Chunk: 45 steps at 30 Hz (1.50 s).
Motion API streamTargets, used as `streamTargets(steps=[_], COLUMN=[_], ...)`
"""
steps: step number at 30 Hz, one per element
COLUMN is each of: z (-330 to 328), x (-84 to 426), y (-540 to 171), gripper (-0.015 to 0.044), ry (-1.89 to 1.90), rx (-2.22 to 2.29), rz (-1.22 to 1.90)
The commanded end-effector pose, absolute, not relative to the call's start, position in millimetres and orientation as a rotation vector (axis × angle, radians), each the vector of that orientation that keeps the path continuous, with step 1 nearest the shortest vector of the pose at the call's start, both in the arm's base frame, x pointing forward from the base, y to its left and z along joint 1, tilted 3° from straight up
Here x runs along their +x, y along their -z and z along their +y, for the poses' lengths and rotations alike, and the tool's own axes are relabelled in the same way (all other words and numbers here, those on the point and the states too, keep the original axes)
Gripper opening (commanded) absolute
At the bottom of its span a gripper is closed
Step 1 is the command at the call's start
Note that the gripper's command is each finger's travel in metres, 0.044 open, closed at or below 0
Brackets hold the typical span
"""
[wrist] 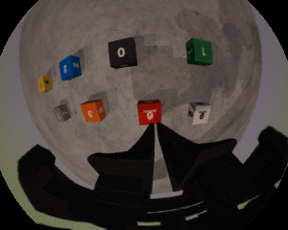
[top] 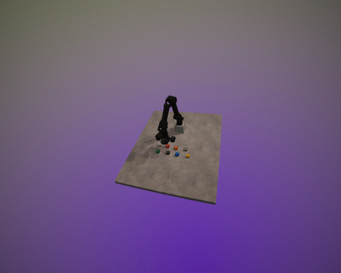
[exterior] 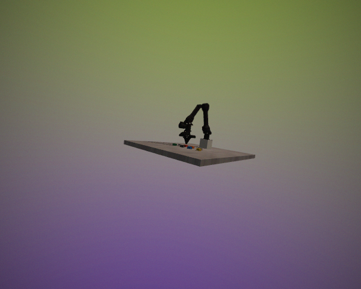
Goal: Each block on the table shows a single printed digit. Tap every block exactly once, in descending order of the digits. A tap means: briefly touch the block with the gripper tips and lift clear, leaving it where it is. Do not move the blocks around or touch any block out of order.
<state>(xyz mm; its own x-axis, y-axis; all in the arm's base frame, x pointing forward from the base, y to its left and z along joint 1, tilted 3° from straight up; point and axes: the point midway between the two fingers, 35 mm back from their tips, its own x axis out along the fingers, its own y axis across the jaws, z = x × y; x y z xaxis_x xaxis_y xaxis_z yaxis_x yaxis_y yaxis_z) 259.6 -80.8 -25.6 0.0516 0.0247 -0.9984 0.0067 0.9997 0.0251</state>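
Observation:
My gripper [exterior: 186, 143] [wrist: 155, 126] is shut and empty, its tips low above the row nearest the base. In the wrist view they overlap the lower edge of the red block [wrist: 149, 110] [top: 167, 145]. The red block and the white block [wrist: 200, 113] [top: 159, 144] show underlined digits, 6 or 9. The orange block [wrist: 93, 111] [top: 175, 147] shows 3, the blue block [wrist: 70, 68] [top: 177, 154] 2, the green block [wrist: 199, 53] [top: 157, 151] 1, the black block [wrist: 122, 54] [top: 167, 152] 0. Digits on the grey block [wrist: 61, 113] [top: 185, 149] and yellow block [wrist: 44, 84] [top: 188, 155] are unclear.
The blocks stand apart in two rows on the grey table top [top: 191, 182] [exterior: 227, 153]. The arm's pale base box [top: 179, 128] [exterior: 206, 143] stands behind them. The arm's shadow falls across the table around the green and white blocks.

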Motion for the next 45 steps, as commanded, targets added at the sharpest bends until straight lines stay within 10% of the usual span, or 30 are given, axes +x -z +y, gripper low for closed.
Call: streamTargets(steps=[1,18,35,45], z=[-82,-77,132,148], x=[261,265,359,365], y=[10,-73,-89,-38], gripper=[0.002,0.002,0.002,0.002], ry=[-0.016,-0.015,-0.033,-0.034], rx=[0.022,0.017,0.038,0.04], rz=[1.507,1.502,1.495,1.497])
